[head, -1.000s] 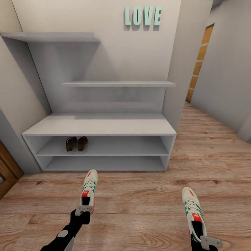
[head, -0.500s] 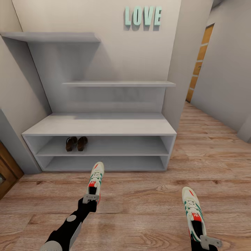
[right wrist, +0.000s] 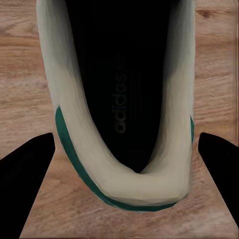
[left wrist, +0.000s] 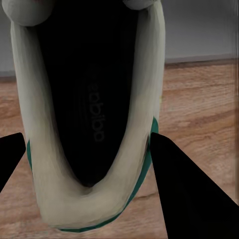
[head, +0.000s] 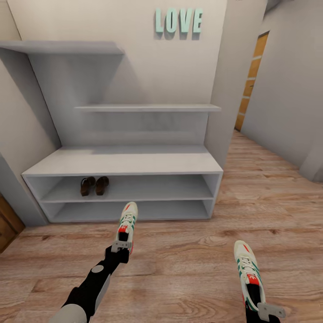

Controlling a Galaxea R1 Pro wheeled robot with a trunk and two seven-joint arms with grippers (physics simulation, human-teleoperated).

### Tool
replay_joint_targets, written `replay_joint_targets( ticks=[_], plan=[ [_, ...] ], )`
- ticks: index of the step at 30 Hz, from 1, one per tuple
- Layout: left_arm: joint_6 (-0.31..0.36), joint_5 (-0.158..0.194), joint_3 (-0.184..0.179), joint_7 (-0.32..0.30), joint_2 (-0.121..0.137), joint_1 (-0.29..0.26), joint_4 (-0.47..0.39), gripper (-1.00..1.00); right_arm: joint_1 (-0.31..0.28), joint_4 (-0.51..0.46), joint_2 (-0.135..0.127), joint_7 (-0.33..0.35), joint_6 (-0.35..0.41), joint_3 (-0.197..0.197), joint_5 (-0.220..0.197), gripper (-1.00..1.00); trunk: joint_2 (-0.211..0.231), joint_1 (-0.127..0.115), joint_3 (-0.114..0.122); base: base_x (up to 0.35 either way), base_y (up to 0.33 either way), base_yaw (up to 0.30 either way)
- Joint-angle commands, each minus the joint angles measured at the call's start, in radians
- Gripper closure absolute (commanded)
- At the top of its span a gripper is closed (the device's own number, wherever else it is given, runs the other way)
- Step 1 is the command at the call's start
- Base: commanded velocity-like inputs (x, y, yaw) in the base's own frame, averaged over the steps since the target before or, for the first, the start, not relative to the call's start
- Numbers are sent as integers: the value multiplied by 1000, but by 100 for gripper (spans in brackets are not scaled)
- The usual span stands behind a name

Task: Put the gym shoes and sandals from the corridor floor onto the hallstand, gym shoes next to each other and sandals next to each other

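Two off-white gym shoes with green stripes are each gripped at the heel. My left gripper [head: 121, 246] is shut on one gym shoe [head: 128, 221], which hangs toe-forward just in front of the hallstand [head: 121, 162]. At the lower right, my right gripper [head: 268, 310] is shut on the other gym shoe [head: 248, 270] above the corridor floor [head: 188, 264]. The left wrist view looks into the heel opening of its shoe [left wrist: 89, 99], and the right wrist view into that of the other shoe [right wrist: 119, 99]. The two sandals [head: 94, 185] stand side by side on the rack's upper open shelf, towards its left end.
The rack's bench top, its lower shelf [head: 130, 211] and the right part of the sandal shelf are bare. Two floating shelves [head: 143, 108] hang on the back panel under "LOVE" letters [head: 178, 20]. The corridor runs on at the right towards a wooden door [head: 250, 80].
My left arm has reached forward, carrying its gym shoe closer to the rack. The camera has turned slightly to the right. The right gripper and its shoe hold the same place in view.
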Motion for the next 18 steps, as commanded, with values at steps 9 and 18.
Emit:
replay_joint_targets(
  ticks=[9, 18],
  plan=[
    [3, -12, 9, 1, 1, 0, -20, 100, -1, 1, 0, -7, -2, -5, 11, 100, 0, 0, -1, 0, 0, -208],
    [2, -12, 9, 3, 1, 1, -20, 100, -1, 1, 0, -7, -2, -5, 10, 100, 0, 0, -1, 0, 0, -22]
  ],
)
